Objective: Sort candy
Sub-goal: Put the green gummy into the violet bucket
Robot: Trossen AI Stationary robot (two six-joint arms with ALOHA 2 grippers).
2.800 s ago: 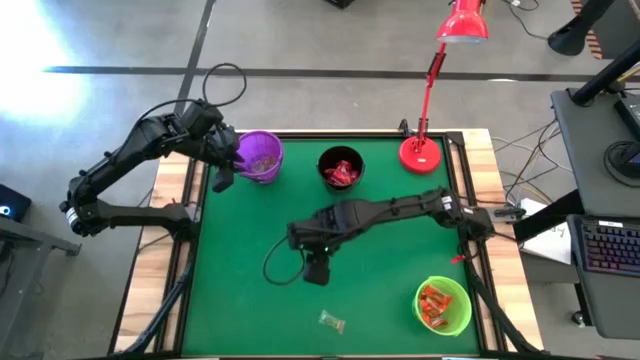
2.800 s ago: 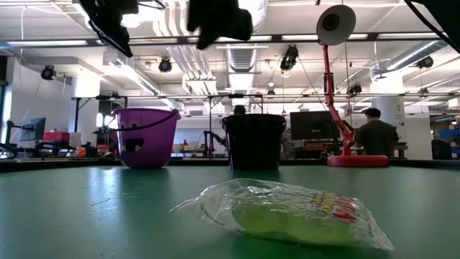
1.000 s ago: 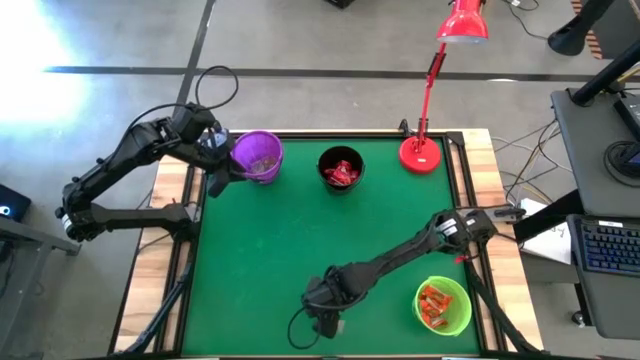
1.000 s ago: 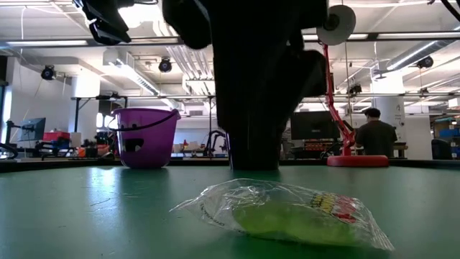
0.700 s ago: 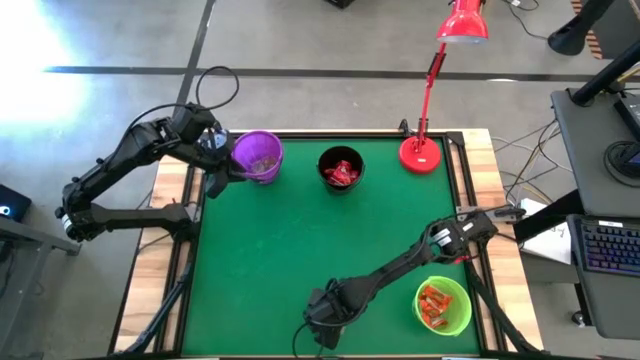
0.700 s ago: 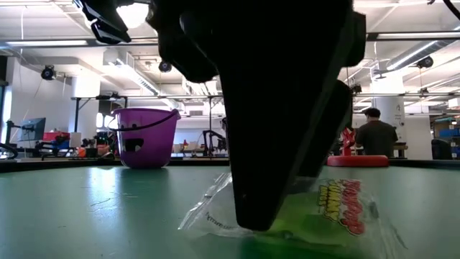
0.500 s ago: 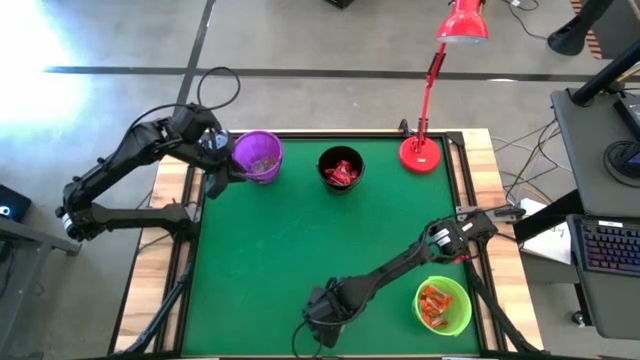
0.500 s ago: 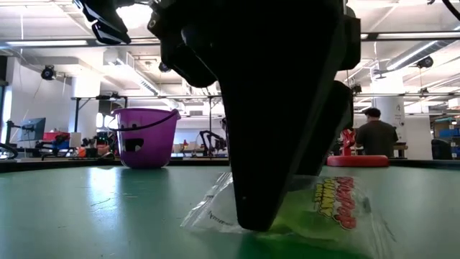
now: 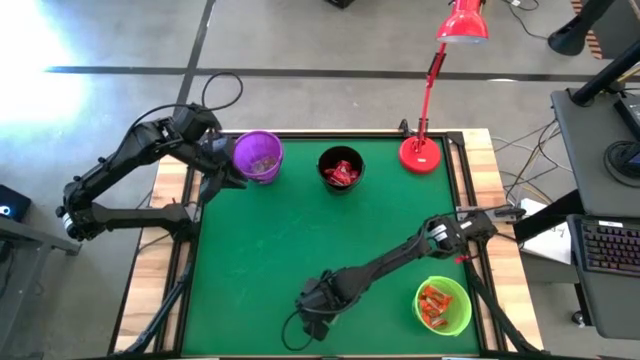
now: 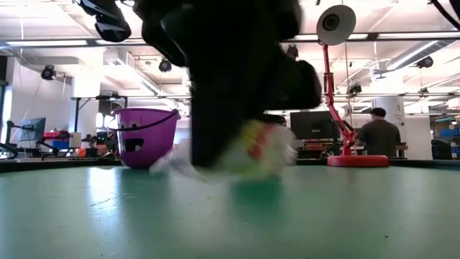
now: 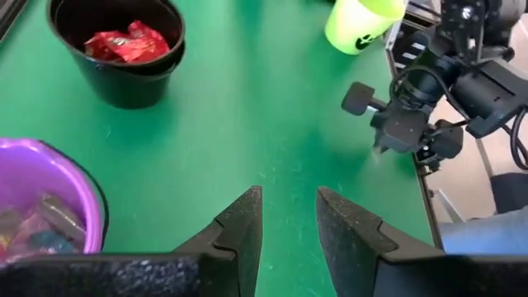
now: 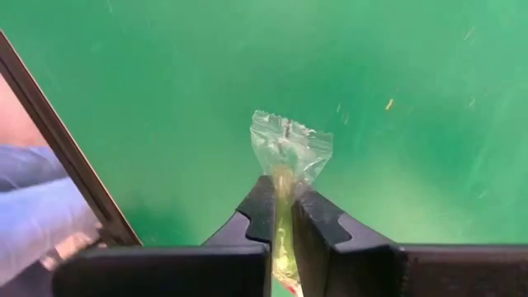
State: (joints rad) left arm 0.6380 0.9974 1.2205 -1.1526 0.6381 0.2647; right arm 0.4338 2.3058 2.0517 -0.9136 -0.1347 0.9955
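A pale green candy (image 12: 285, 177) (clear crinkled wrapper) is pinched between the right pincer (image 12: 284, 216) fingers, just above the green counter (image 9: 270, 250) near its 6 o'clock edge. The left pincer (image 11: 287, 219) hovers with fingers parted at 10 o'clock, beside the purple cup (image 9: 258, 156). The green cup (image 9: 443, 305) stands at 4 o'clock.

You are working in an open robotics lab: exposed ceiling ducts (image 10: 215, 36), strip lights, workbenches with monitors (image 10: 314, 124), a person (image 10: 375, 133) at a desk, concrete floor (image 9: 300, 40) around the table.
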